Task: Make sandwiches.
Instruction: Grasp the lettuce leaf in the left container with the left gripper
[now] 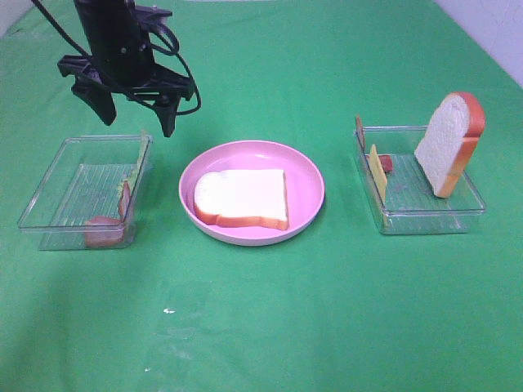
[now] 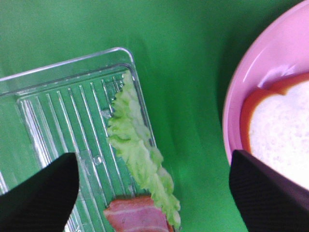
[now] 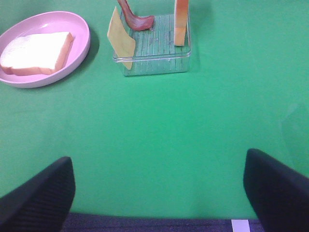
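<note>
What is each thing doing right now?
Left tool: open, empty.
Right tool: open, empty.
Plate bread: flat on plate.
Tray bread: upright, leaning in right tray.
Cheese: on edge inside right tray.
Lettuce: on edge inside left tray.
Left bacon: in left tray.
Right bacon: in right tray.

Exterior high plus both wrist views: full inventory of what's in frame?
bread slice: 2, white with orange-brown crust; one flat on the plate, one upright leaning in the right tray
lettuce leaf: 1, pale green, against the left tray's plate-side wall
bacon: reddish-pink; one piece in the left tray, one strip in the right tray
cheese slice: 1, yellow, on edge along the right tray's plate-side wall
plate: 1, pink, round, centre
tray: 2, clear plastic; left and right of the plate
cloth: 1, green, covers the table
left end effector: black, open, empty, above the left tray's far corner
right end effector: black, open, empty, over bare cloth; only its wrist view shows it
</note>
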Robot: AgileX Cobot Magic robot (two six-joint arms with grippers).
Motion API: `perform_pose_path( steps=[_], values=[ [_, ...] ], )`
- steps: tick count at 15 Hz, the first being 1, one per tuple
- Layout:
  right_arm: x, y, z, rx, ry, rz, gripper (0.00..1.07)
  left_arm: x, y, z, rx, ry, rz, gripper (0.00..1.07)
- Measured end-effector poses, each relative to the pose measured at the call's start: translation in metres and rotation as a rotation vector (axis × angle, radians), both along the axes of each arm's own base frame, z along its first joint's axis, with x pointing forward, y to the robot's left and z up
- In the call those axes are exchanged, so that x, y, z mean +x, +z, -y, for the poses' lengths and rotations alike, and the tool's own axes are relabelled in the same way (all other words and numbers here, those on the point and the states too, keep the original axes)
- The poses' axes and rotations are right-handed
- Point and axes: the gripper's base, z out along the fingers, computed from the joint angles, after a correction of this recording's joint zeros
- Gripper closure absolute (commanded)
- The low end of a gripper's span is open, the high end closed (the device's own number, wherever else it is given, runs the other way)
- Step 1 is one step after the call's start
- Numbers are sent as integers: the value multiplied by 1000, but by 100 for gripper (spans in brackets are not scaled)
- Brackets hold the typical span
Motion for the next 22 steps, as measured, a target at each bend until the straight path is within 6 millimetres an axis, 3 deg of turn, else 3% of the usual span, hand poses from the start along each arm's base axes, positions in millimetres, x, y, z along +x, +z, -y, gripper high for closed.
perform_pose_path(
  steps=[3,5,9,12,15,17,22],
  values=[
    [0,0,0,0,0,0,16,4,-30,1,20,18,-57,29],
    [0,0,0,0,0,0,16,5,-37,2,24,26,-71,30],
    [0,0,0,0,0,0,16,5,-37,2,24,28,-72,56],
    [0,0,0,0,0,0,16,5,-37,2,24,28,-72,86],
    [0,0,0,0,0,0,16,5,-37,2,23,20,-72,101],
    [0,0,0,0,0,0,16,5,-37,2,24,15,-72,107],
    [0,0,0,0,0,0,16,5,-35,2,26,-5,-68,107]
  ],
)
